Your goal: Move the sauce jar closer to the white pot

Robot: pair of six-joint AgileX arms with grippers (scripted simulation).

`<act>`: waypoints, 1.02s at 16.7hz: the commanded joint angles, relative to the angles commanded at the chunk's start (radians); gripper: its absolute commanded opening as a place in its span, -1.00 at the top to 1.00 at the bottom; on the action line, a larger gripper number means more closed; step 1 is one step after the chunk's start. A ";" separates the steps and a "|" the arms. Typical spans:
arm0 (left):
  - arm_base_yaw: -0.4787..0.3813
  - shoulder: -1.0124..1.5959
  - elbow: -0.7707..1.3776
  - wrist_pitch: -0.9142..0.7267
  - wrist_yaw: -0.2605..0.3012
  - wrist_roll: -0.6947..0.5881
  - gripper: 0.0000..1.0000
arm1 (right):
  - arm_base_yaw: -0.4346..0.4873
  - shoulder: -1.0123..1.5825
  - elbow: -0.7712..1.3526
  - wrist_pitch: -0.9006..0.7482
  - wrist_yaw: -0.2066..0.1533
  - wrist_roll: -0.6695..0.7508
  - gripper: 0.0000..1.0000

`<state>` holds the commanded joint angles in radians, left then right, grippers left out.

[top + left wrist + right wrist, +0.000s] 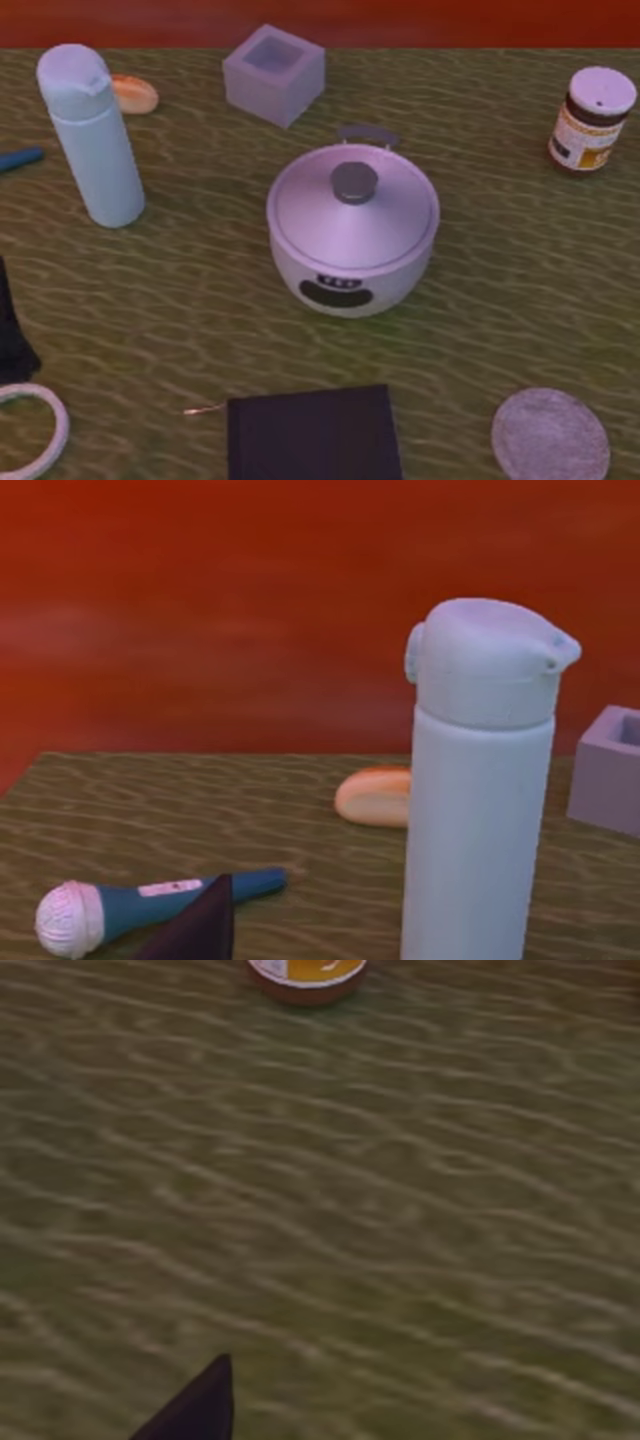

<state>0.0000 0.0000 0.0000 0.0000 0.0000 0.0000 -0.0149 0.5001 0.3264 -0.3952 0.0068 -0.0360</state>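
Observation:
The sauce jar (590,118), with a white lid, dark contents and a yellow-orange label, stands upright at the table's far right. Its base (307,978) shows far ahead in the right wrist view, with bare tabletop between. The white pot (352,230), with a domed lid, a grey knob and a black oval marking, sits in the middle of the table, well left of the jar. My right gripper (195,1405) shows only as a dark tip and holds nothing visible; it is out of the top view. My left arm (12,335) is parked at the left edge.
A tall pale-blue bottle (92,135) stands at the left, with a bread roll (135,94) and a blue microphone (150,905) near it. A grey cube box (273,74) sits behind the pot. A black notebook (312,432), grey disc (550,435) and white ring (45,430) line the front.

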 joint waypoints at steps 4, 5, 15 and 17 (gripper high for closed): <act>0.000 0.000 0.000 0.000 0.000 0.000 -1.00 | -0.010 0.354 0.351 -0.230 0.004 -0.032 -1.00; 0.000 0.000 0.000 0.000 0.000 0.000 -1.00 | -0.012 0.446 0.456 -0.283 0.004 -0.042 -1.00; 0.000 0.000 0.000 0.000 0.000 0.000 -1.00 | -0.003 1.382 1.652 -0.727 -0.016 -0.156 -1.00; 0.000 0.000 0.000 0.000 0.000 0.000 -1.00 | 0.004 1.565 1.869 -0.806 -0.024 -0.180 -1.00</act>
<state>0.0000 0.0000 0.0000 0.0000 0.0000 0.0000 -0.0106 2.0649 2.1950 -1.2011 -0.0170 -0.2163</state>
